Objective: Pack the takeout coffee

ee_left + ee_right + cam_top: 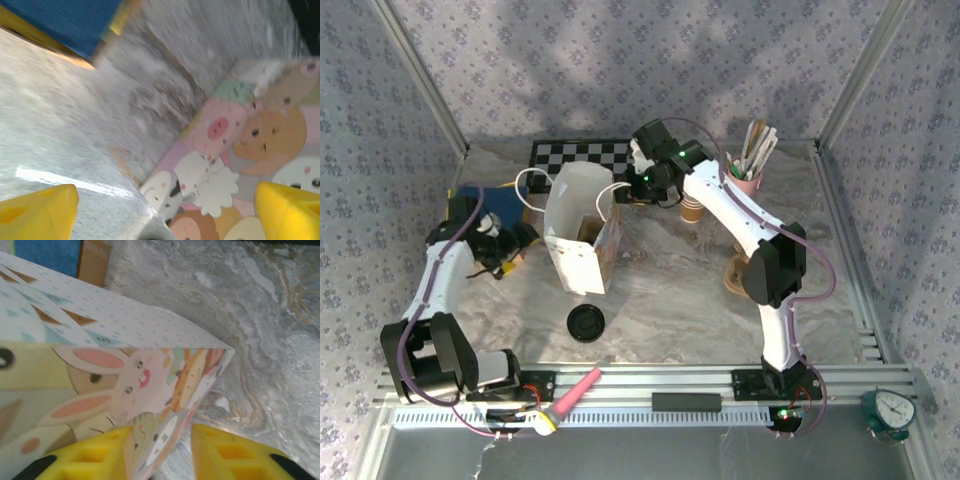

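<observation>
1. Two arms extend over the grey marbled bench (pixel 680 300) toward a white paper bag (pixel 575 268), which stands upright near the middle with its mouth open.
2. At the bag's upper right rim sits the right end effector (pixel 642 186). Seen from the right wrist, its yellow fingers (pixel 95 455) stand partly apart astride a corner of the bag, beside a printed rabbit. The paper wall lies close to one finger and clear of the other, so nothing is clamped.
3. Low over the bench, just left of the bag and in front of a blue box (pixel 480 200), sits the left end effector (pixel 508 250). The left wrist view is blurred. Its yellow fingertips (pixel 40 210) stand wide apart with nothing between them, and the bag's cartoon-animal side lies ahead.
4. Low inside the bag's mouth, a small tan-brown shape shows. What it is can't be made out.
5. The takeout coffee, a tan-brown cup form (pixel 692 210), stands on the bench just behind the right forearm, partly hidden. It lies between the bag and a pink holder of stirrers (pixel 748 178).
6. Lying flat on the bench in front of the bag, and apart from it, is a black lid (pixel 586 323).
7. Behind the bag, at the back wall, lies a checkerboard (pixel 582 153).
</observation>
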Controlling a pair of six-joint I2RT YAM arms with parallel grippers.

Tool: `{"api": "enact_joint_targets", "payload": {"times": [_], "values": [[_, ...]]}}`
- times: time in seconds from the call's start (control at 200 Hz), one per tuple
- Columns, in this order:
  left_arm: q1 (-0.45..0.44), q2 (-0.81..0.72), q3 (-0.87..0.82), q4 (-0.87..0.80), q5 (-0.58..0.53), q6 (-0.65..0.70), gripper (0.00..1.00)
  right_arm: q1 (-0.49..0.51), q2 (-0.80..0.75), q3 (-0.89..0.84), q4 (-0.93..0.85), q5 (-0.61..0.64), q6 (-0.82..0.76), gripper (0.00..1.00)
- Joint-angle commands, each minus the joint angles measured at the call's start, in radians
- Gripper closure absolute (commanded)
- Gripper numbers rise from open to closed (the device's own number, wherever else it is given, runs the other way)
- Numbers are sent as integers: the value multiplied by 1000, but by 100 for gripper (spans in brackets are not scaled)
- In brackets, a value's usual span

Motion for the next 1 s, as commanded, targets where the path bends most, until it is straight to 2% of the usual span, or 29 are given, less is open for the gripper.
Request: {"api": "enact_joint_targets", "payload": {"times": [0.0, 0.295, 0.38, 0.595, 0.835, 0.995], "values": [[53, -10, 96, -44, -83, 30, 11, -14, -135, -58, -13, 56, -12, 61], [77, 223, 304, -43, -242, 160, 20, -2, -353, -283, 53, 106, 4, 52], [74, 298, 361, -25, -276, 193, 29, 15, -403, -329, 62, 114, 7, 50], [65, 458, 461, 19, -367, 219, 29, 45, -486, -402, 69, 149, 27, 46], [6, 611, 549, 33, -496, 279, 29, 56, -517, -438, 60, 172, 61, 46], [-1, 673, 565, 22, -497, 283, 29, 61, -527, -456, 47, 192, 73, 45]]}}
